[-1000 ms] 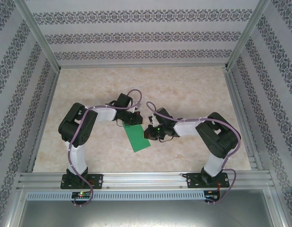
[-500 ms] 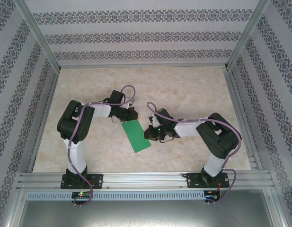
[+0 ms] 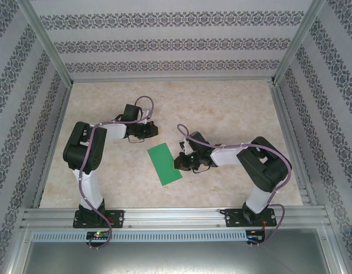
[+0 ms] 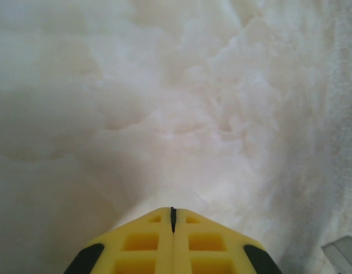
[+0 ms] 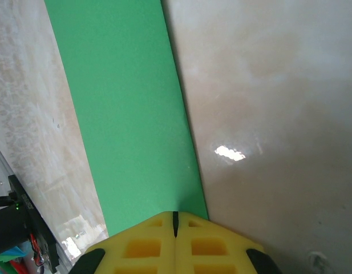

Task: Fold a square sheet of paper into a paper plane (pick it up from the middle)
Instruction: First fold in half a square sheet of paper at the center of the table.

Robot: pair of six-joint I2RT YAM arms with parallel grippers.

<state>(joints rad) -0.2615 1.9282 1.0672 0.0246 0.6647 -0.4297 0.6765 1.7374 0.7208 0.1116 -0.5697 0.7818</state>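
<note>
Judging by its single fold, treat square sheet of paper (image 3: 165, 163), flat on table (image 3: 233, 108) between arms, as early-stage, nose and wing folds pending, with left gripper (image 4: 173, 210) closed empty, right gripper (image 5: 175, 214) closed at its edge, hold indeterminate.

Robotics lab test cell, aluminium frame (image 3: 176, 217), patterned wall panels (image 3: 164, 43), marble-look tabletop (image 3: 233, 108), bolted robot arms (image 3: 87, 154)

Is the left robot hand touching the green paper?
Apart. The top view shows bare table between the left gripper and the green paper. In the left wrist view its shut fingers face bare table.
</note>
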